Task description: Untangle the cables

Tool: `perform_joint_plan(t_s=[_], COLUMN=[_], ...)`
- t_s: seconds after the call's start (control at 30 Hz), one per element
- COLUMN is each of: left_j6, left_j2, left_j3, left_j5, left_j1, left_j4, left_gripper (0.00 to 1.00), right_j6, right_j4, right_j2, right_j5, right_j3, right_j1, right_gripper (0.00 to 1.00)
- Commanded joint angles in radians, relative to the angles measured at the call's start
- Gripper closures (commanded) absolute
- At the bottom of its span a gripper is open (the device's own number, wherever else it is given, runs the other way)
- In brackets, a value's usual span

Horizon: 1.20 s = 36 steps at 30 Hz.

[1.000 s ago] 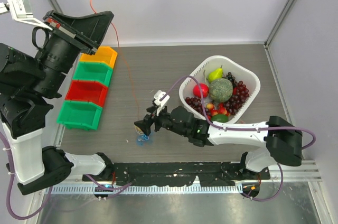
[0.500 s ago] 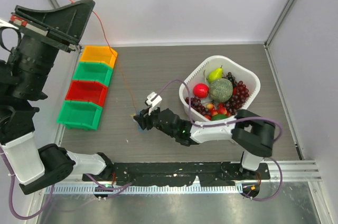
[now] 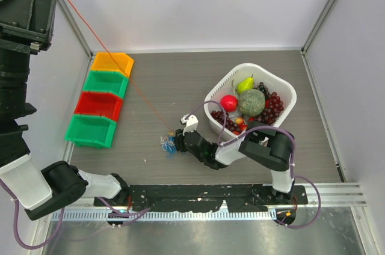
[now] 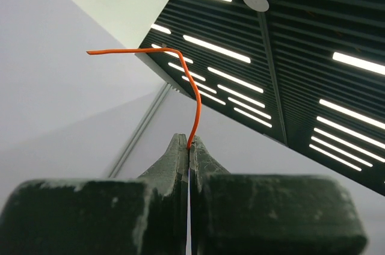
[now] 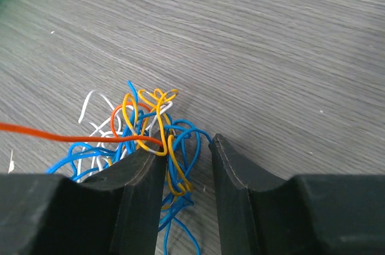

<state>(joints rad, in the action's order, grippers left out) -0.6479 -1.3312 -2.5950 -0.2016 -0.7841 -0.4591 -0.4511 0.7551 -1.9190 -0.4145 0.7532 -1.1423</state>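
Right gripper [image 5: 183,150] low over grey wood-grain table [image 5: 289,38], fingers apart. Cables [image 5: 147,125] clumped by left finger: blue, yellow, white. Blue and yellow loops lie in gap. Orange wire [image 5: 60,138] runs straight off left.

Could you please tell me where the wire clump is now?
In the top view, the wire clump lies front centre, at the tips of the right pincer, left of the white basket.

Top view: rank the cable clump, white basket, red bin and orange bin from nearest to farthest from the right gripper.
1. Cable clump, right at the jaws of the right gripper, just to its left.
2. Basket, behind it and to the right.
3. Red bin, at the left edge of the table.
4. Orange bin, at the back of the left-hand row.
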Motion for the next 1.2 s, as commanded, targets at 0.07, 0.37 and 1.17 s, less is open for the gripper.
perform_joint_plan(t_s=[0.07,0.37,1.17], left_j6=[-0.001,0.065,0.086], left_j2=[0.000,0.009,0.033], left_j3=[-0.027,0.004,0.067], left_j5=[-0.068,-0.147,-0.154], left_j1=[0.002,0.002,0.002], left_j4=[0.183,0.204,0.073], left_gripper=[1.00,1.00,1.00], right_j6=[-0.086,-0.005,0.239], right_j4=[-0.100,-0.068,-0.288], right_j2=[0.054,0.087,0.159], right_j5=[-0.175,-0.022,0.290], right_j3=[-0.037,-0.047,0.399], right_j1=[0.021,0.013,-0.023], right_gripper=[0.54,0.40,0.67])
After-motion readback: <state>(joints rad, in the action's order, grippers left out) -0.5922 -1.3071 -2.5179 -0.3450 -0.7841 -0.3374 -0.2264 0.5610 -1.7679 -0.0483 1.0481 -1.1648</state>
